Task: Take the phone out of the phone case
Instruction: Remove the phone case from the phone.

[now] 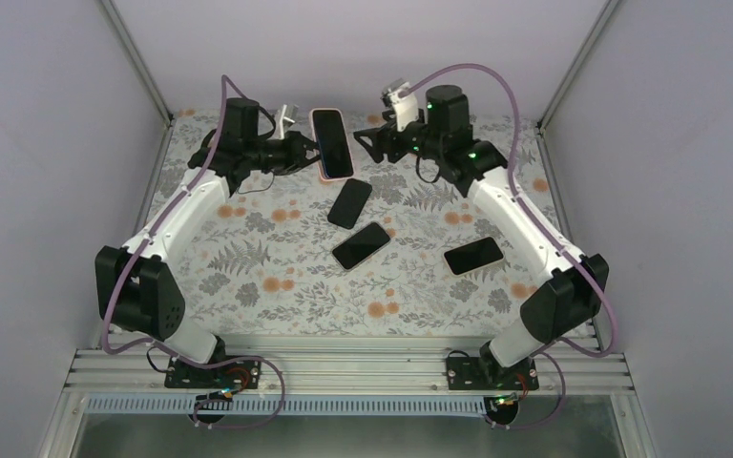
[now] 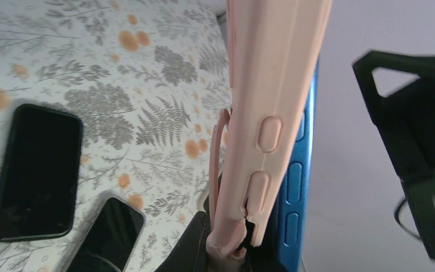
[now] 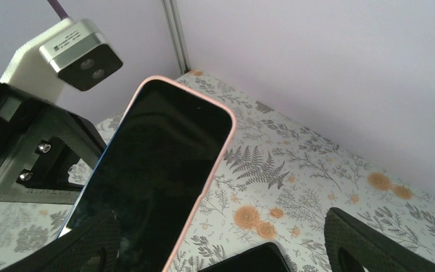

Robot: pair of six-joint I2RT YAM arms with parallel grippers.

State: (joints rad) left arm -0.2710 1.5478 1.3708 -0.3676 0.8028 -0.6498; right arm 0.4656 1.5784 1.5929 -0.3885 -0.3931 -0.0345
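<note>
A pink phone case (image 1: 323,174) with a blue phone (image 1: 332,143) in it hangs above the far part of the table, screen up. My left gripper (image 1: 303,151) is shut on the case's left long side. In the left wrist view the pink case (image 2: 272,85) side stands peeled off the phone's blue edge (image 2: 295,192), and the case's edge is bent by my left gripper (image 2: 243,249). My right gripper (image 1: 367,143) is open just right of the phone. In the right wrist view the dark phone screen (image 3: 158,164) reaches past the left finger of the right gripper (image 3: 226,249), untouched.
Three other black-screened phones lie on the floral table (image 1: 277,277): one (image 1: 349,202) under the held phone, one (image 1: 361,245) in the middle, one (image 1: 473,255) near the right arm. Walls and frame posts close in the back and sides.
</note>
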